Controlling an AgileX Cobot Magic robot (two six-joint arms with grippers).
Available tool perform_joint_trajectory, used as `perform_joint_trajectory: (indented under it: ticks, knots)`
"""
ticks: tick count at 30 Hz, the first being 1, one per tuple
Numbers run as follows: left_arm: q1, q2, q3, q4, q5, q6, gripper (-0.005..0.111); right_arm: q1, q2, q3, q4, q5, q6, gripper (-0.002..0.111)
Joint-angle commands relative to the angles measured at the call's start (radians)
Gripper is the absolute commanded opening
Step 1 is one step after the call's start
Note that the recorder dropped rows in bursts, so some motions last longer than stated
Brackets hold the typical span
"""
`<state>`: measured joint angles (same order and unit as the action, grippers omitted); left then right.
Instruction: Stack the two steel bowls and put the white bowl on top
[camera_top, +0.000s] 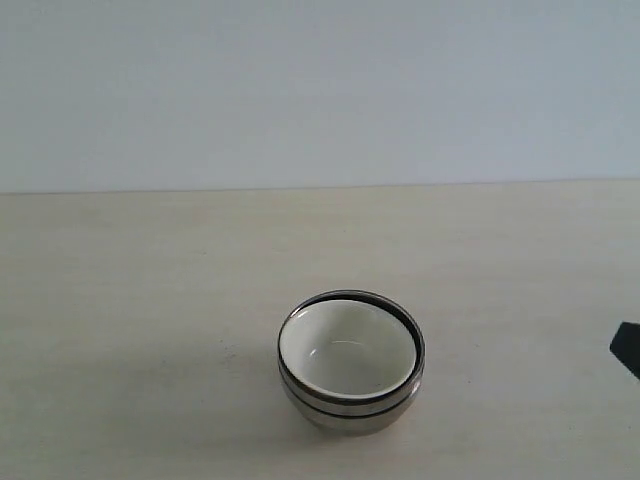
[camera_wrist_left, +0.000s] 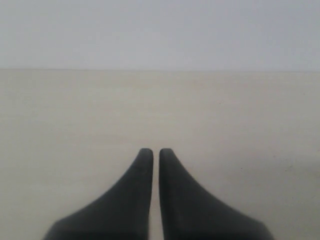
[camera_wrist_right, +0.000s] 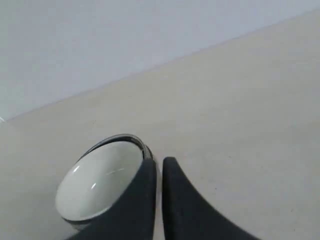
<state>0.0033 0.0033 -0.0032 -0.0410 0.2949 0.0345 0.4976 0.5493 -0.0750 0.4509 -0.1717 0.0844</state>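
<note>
The two steel bowls (camera_top: 352, 413) sit nested one in the other on the table, and their shiny rims (camera_wrist_right: 142, 144) show as two rings. The white bowl (camera_top: 346, 346) rests inside them on top, with only its cream inside showing (camera_wrist_right: 97, 184). My right gripper (camera_wrist_right: 159, 161) hovers beside the stack, shut with nothing between its fingers. Only a dark tip of it (camera_top: 627, 347) shows at the right edge of the exterior view. My left gripper (camera_wrist_left: 151, 151) is shut over bare table, away from the bowls and out of the exterior view.
A pale wooden table (camera_top: 120, 300) runs back to a plain light wall (camera_top: 320, 90). Nothing else stands on it in these views.
</note>
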Motion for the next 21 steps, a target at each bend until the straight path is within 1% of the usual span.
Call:
perform_joint_trajectory:
  ticks: [1, 3, 6, 21]
  knots:
    - [0.003, -0.003, 0.003, 0.0, 0.001, -0.002, 0.004, 0.001, -0.038, 0.016, 0.006, 0.117, 0.08, 0.0]
    - [0.003, -0.003, 0.003, 0.0, 0.001, -0.002, 0.004, 0.001, -0.038, 0.016, 0.006, 0.162, 0.111, 0.0]
    - [0.003, -0.003, 0.003, 0.0, 0.001, -0.002, 0.004, 0.001, -0.038, 0.016, 0.006, 0.172, 0.109, 0.0]
    - [0.003, -0.003, 0.003, 0.0, 0.001, -0.002, 0.004, 0.001, -0.038, 0.016, 0.006, 0.172, 0.109, 0.0]
